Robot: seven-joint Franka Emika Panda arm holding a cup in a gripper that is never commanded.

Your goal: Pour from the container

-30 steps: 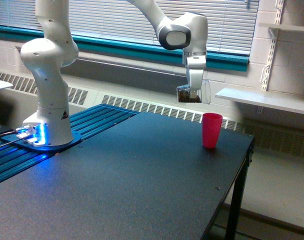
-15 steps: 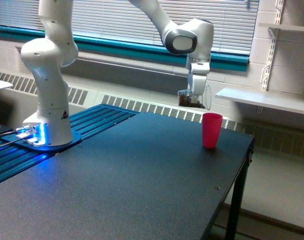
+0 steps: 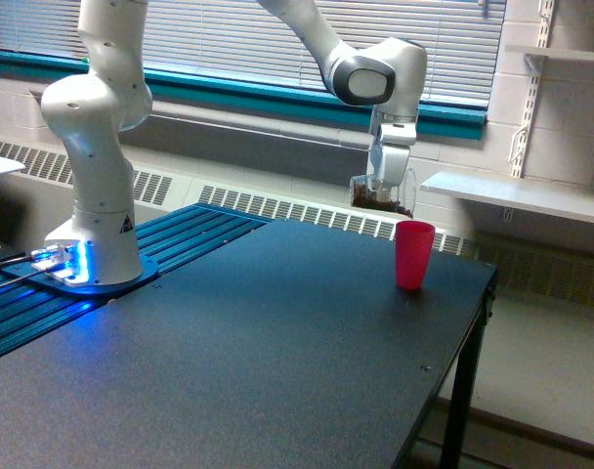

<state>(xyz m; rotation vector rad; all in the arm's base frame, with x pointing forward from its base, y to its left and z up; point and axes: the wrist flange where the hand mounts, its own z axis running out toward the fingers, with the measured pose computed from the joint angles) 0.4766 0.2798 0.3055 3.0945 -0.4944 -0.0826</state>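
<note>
Showing no readable writing, only a small dark triangular sticker marks the white arm's base, which is glowing blue at its foot. Hanging from the arm, the hand is pinching the small clear plastic cup, dark contents lying in its bottom, tilted in the air. Just below the hand and slightly toward the exterior view's right, an opaque pink-red cup is standing upright on the matte black surface. Behind the hand, slatted window blinds and a white wall shelf are lining the room.

Window blinds, teal sill, wall shelf, black table.
</note>
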